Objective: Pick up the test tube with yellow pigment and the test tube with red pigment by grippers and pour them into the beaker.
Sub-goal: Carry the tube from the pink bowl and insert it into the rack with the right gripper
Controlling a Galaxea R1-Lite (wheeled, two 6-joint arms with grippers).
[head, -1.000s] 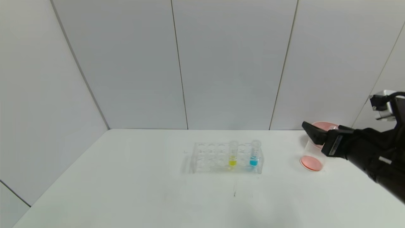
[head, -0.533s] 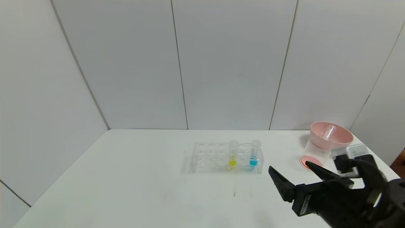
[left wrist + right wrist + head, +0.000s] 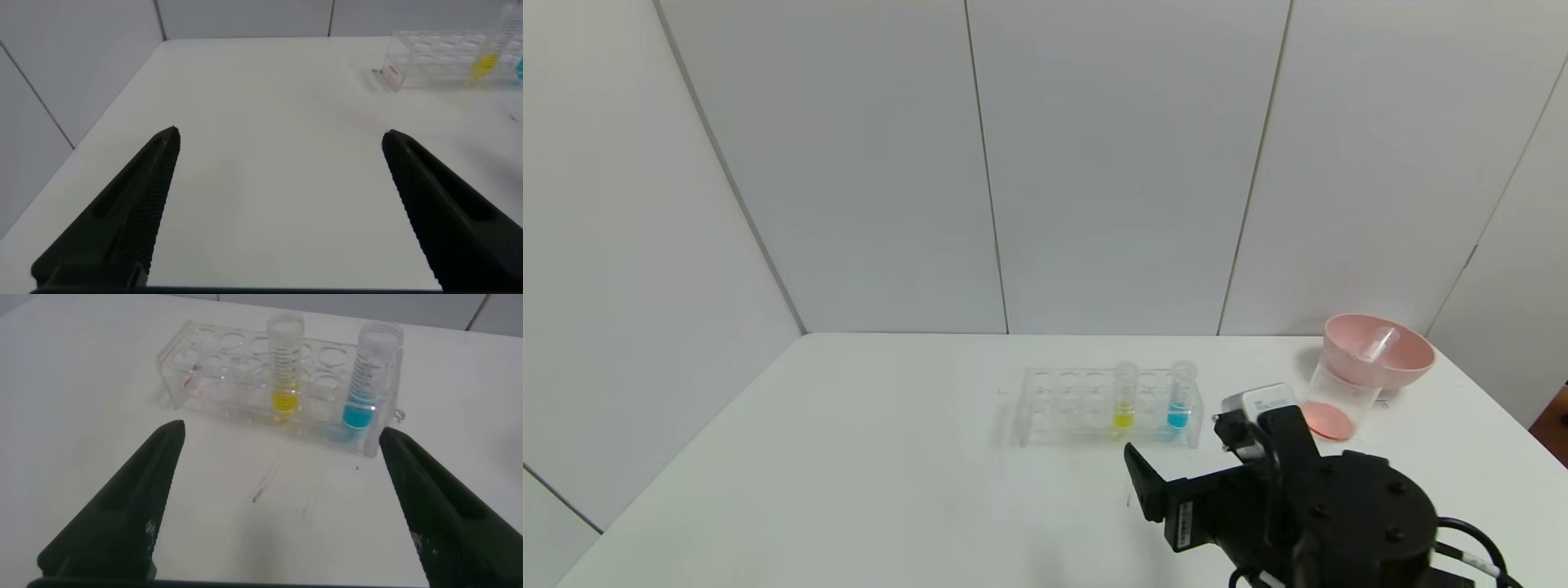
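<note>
The test tube with yellow pigment (image 3: pixel 1124 400) stands upright in the clear rack (image 3: pixel 1062 406) at the table's middle. It also shows in the right wrist view (image 3: pixel 285 371) and the left wrist view (image 3: pixel 489 59). No tube with red liquid is in view. The beaker (image 3: pixel 1339 392) stands at the back right with red-orange liquid at its bottom. My right gripper (image 3: pixel 282 433) is open and empty, well above the table just in front of the rack, facing the yellow tube. My left gripper (image 3: pixel 279 137) is open and empty, far to the rack's left.
A tube with blue liquid (image 3: pixel 1178 398) stands in the rack's right end. A pink bowl (image 3: pixel 1409 363) sits behind the beaker, with a clear empty-looking tube (image 3: pixel 1374 343) leaning in it. Grey walls close the table's back and sides.
My right gripper has left the bowl and beaker at the back right. It has swung down and to the left, to just in front of the rack, still open.
</note>
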